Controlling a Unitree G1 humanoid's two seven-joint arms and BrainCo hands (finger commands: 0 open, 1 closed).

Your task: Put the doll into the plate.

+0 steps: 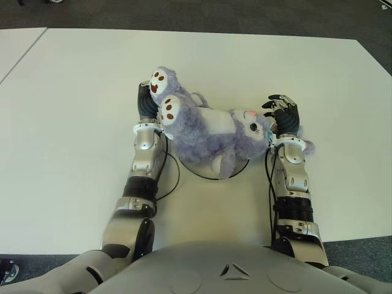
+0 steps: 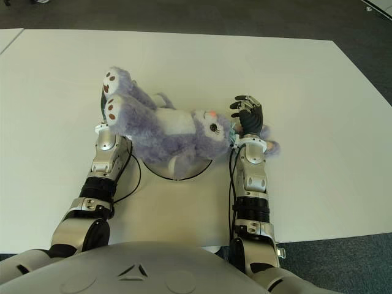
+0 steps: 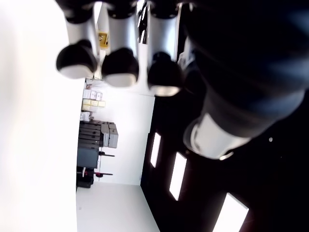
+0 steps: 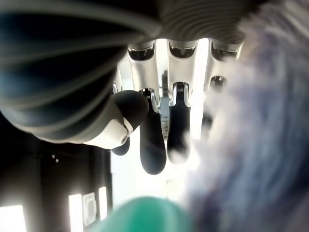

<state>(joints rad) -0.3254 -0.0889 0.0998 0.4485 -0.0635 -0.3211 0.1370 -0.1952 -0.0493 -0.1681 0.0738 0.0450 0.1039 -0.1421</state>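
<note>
left eye view: doll (image 1: 205,130) between both hands.

A lab or office-like workroom: a broad white desk (image 1: 73,122) on dark grey carpet (image 1: 202,15), with stacked boxes (image 3: 94,99) (seen past the left wrist) against a white wall (image 3: 125,140).

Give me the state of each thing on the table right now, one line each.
doll: lying on its side between the two hands, feet toward the left one, over the plate.
plate: on the table, mostly hidden under the doll.
left robot hand: at the doll's feet, fingers relaxed, holding nothing.
right robot hand: at the doll's head, fingers partly closed.
table: white, bare here.
</note>
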